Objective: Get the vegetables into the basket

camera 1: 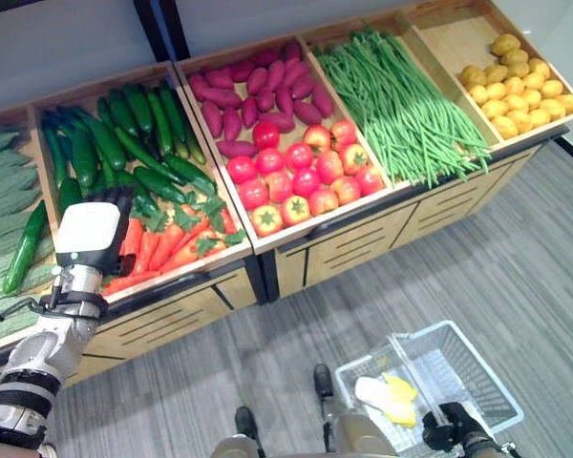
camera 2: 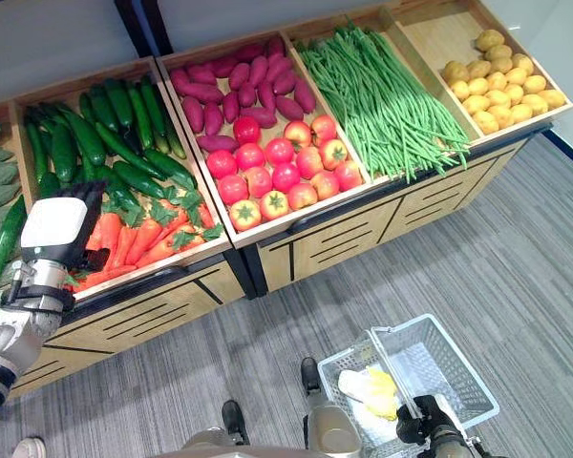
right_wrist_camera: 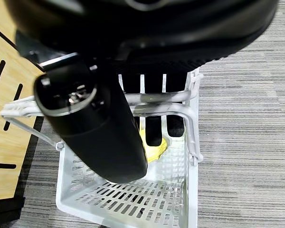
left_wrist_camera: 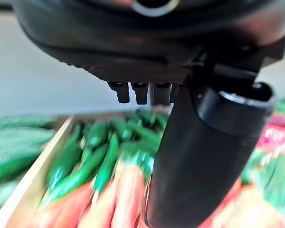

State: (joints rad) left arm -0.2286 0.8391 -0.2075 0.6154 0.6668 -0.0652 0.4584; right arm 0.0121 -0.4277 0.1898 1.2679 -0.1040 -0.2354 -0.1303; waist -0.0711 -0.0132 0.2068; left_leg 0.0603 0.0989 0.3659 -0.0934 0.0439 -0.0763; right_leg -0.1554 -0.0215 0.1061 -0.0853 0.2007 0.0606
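Orange carrots (camera 1: pixel 167 243) with green tops lie at the front of a wooden bin, and dark green cucumbers (camera 1: pixel 124 134) lie behind them. My left hand (camera 1: pixel 88 234) hovers over the carrots' left end with its fingers straight and open; in the left wrist view the carrots (left_wrist_camera: pixel 118 199) lie just under its thumb (left_wrist_camera: pixel 204 156). Low at the right, my right hand (camera 1: pixel 449 426) is shut on the handle (right_wrist_camera: pixel 156 99) of a white plastic basket (camera 1: pixel 477 353) hanging above the floor. A yellow item (camera 1: pixel 401 386) and a white one lie in it.
The wooden stand also holds purple-red sweet potatoes (camera 1: pixel 253 91), red tomatoes (camera 1: pixel 301 176), green beans (camera 1: pixel 401 105), yellow potatoes (camera 1: pixel 516 86) and pale ridged gourds (camera 1: pixel 0 181) at the far left. Grey carpet (camera 1: pixel 516 248) lies in front of the stand.
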